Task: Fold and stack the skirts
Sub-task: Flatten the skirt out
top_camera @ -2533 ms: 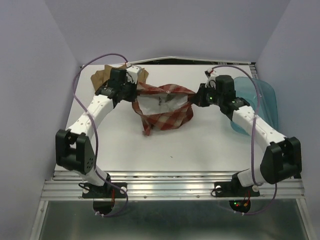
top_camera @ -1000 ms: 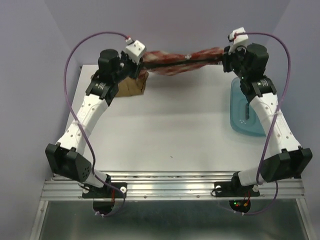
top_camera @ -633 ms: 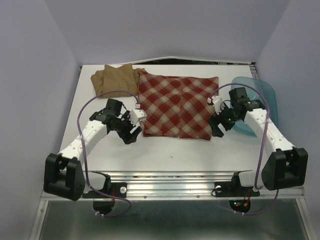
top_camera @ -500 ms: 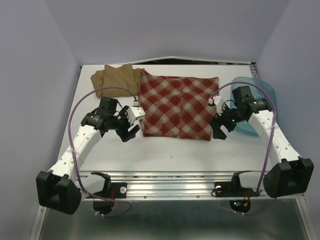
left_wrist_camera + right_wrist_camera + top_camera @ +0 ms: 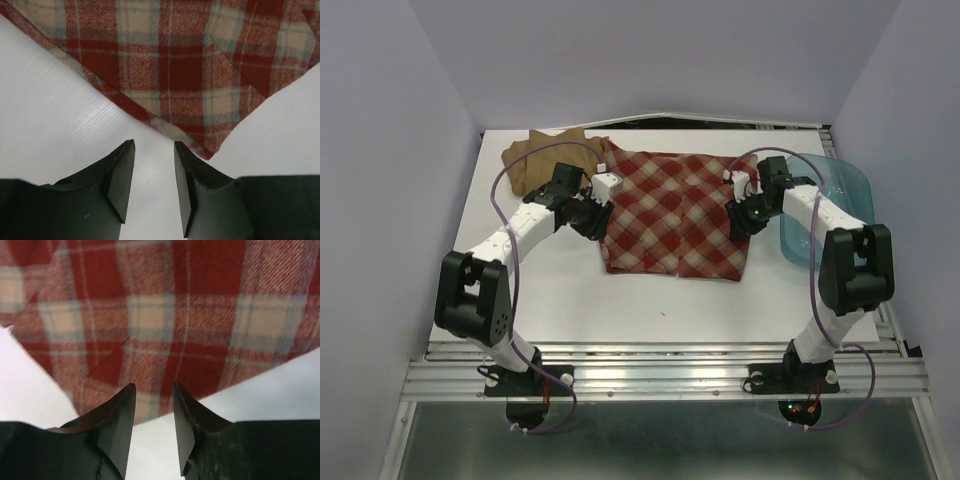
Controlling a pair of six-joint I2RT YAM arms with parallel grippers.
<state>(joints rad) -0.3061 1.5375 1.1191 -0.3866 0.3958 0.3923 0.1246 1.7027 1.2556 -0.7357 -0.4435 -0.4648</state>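
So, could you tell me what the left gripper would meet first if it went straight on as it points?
Probably the plaid skirt: its hem lies just ahead of the left gripper, past a strip of bare table. If tilted steeply down, it might touch table first.

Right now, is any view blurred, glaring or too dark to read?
Top external: evenly lit, sharp, no glare on the plaid skirt. Left wrist: weave crisp, but the left fingers are nearly black. Right wrist: the same, with dark right fingers.
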